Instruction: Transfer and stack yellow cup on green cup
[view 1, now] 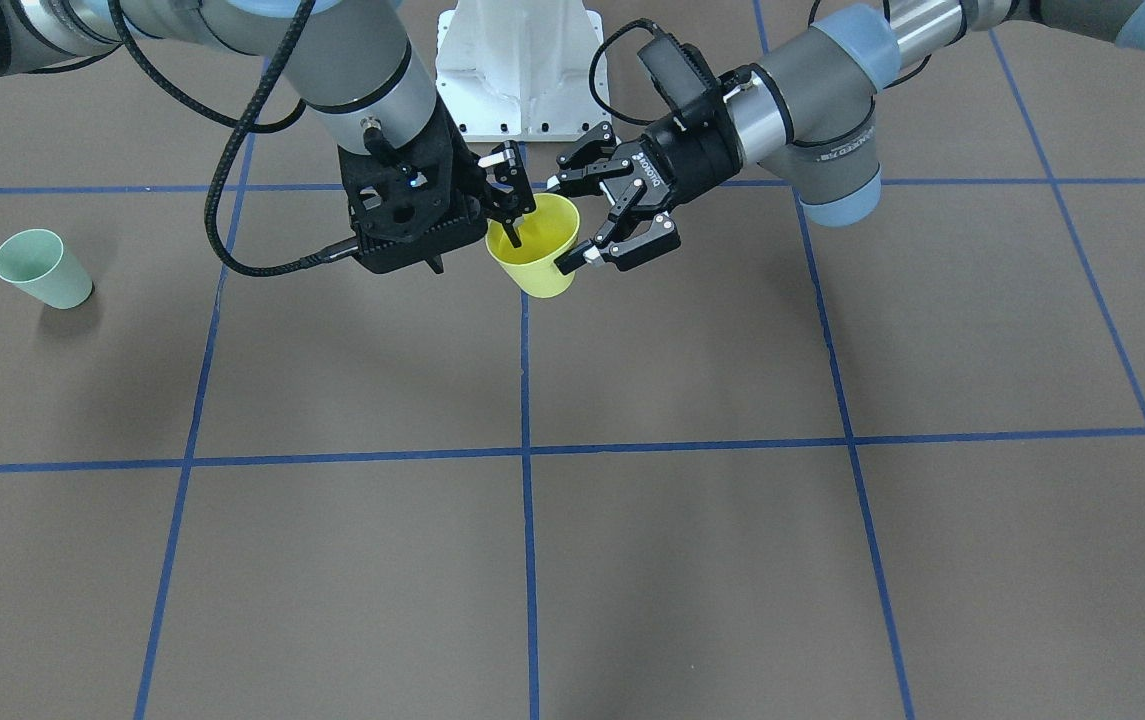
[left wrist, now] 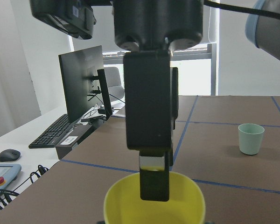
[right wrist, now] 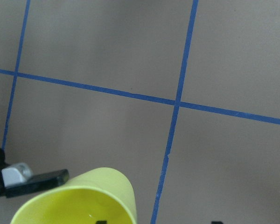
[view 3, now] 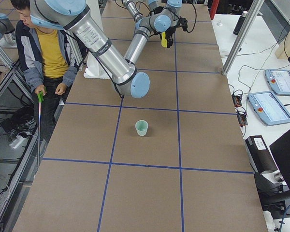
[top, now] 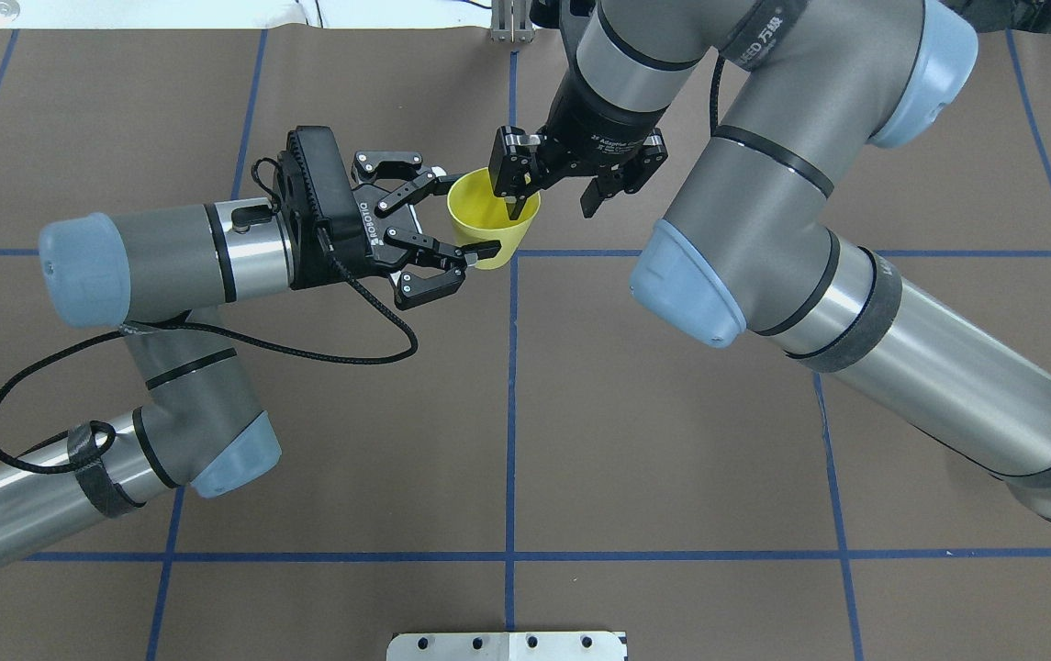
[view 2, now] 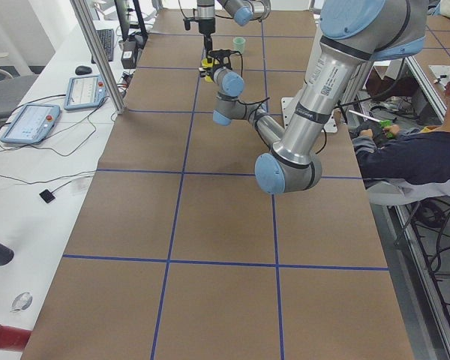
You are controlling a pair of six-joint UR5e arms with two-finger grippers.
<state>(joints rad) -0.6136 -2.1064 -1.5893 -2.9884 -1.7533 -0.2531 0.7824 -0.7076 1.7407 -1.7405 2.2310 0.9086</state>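
A yellow cup (view 1: 537, 270) is held in the air, mouth up, above the middle of the table (view 1: 692, 560). It is close to the robot's base and near a crossing of blue tape lines (view 1: 526, 400).

The left gripper (view 1: 558, 225) reaches in from the side with its jaws spread wide and the cup's body between them. One of its fingertips (view 1: 572, 262) lies against the cup's wall. The other sits just behind the rim, so its contact is hard to make out, but the cup looks clasped across its width.

The right gripper (top: 550, 207) comes down from above with its jaws parted astride the wall of the cup farthest from the left gripper. One finger (top: 514, 197) dips inside the cup. The other finger (top: 593, 197) stands outside the wall, clear of it.

The left wrist view shows this gripper edge-on, so its near finger hides most of the far one, and the picture cuts the cup off just below the rim. The right wrist view shows only an arc of the rim at the bottom edge, with one left fingertip beside it.

In both side views the cup is a small yellow speck among the far gripper parts, too small to show any contact.

A green cup (view 1: 42, 268) stands upright on the table, well apart, on the robot's right side, with nothing touching it.

A seated person (view 3: 43, 53) is at the table's edge beside the robot's base, partly hidden by the near arm.
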